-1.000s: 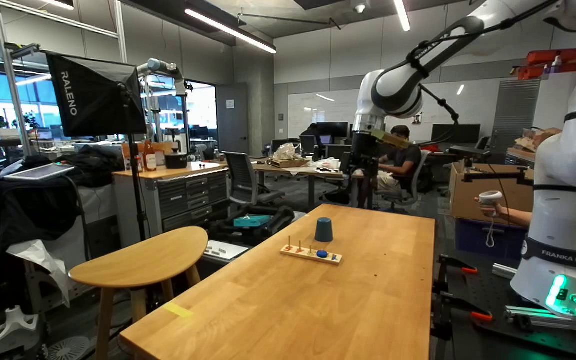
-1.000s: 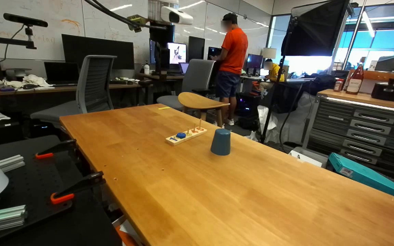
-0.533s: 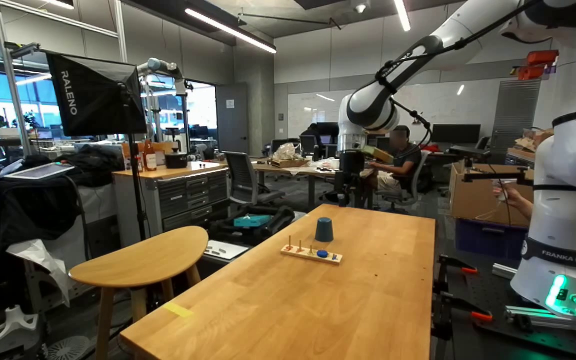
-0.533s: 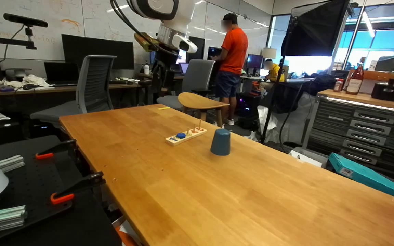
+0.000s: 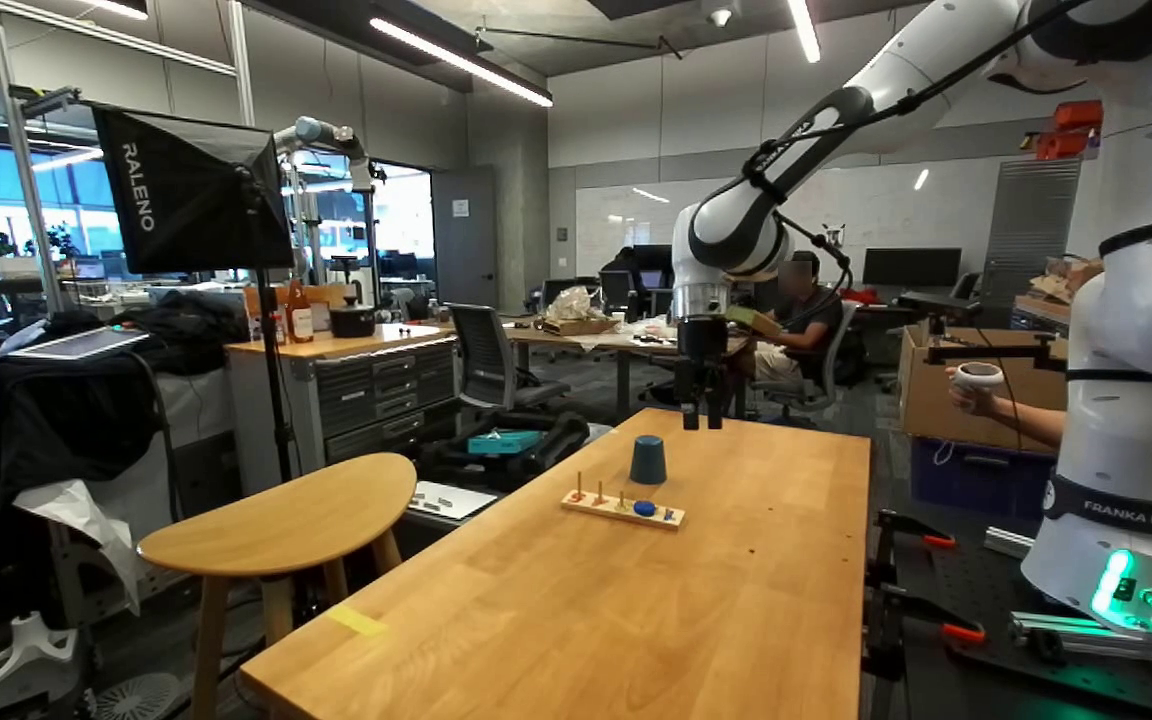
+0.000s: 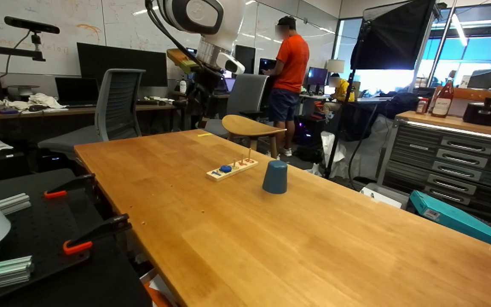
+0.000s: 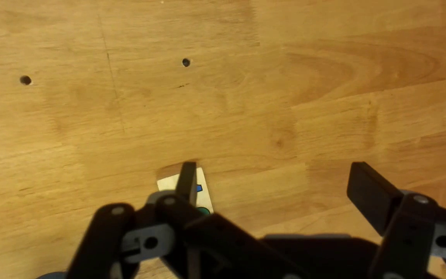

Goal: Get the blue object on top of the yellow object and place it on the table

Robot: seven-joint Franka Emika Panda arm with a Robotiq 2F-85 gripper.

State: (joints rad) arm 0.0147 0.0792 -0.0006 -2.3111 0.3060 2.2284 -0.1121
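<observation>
The blue object [image 5: 644, 508] is a small dark blue disc-like piece. It sits on a peg of the yellow object, a flat pale slab [image 5: 608, 512] with upright pegs. In an exterior view the blue piece [image 6: 226, 169] shows near one end of the slab [image 6: 231, 172]. Both rest on the long wooden table [image 5: 576, 610]. My gripper [image 5: 702, 424] is open and empty, pointing down above the table. In the wrist view the fingertips [image 7: 274, 174] are wide apart. The slab's end [image 7: 206, 195] shows behind one finger there; the blue piece is hidden.
A blue-grey upturned cup [image 5: 648, 460] stands beside the slab, also in an exterior view [image 6: 275, 177]. A rounded stool-like wooden table [image 5: 286, 515] stands beside the long table. Black clamps with orange grips [image 6: 77, 247] hold the table edge.
My arm has come down and moved left in an exterior view, bringing the gripper lower over the table. Its two fingers now show apart. The slab, blue piece and cup have not moved.
</observation>
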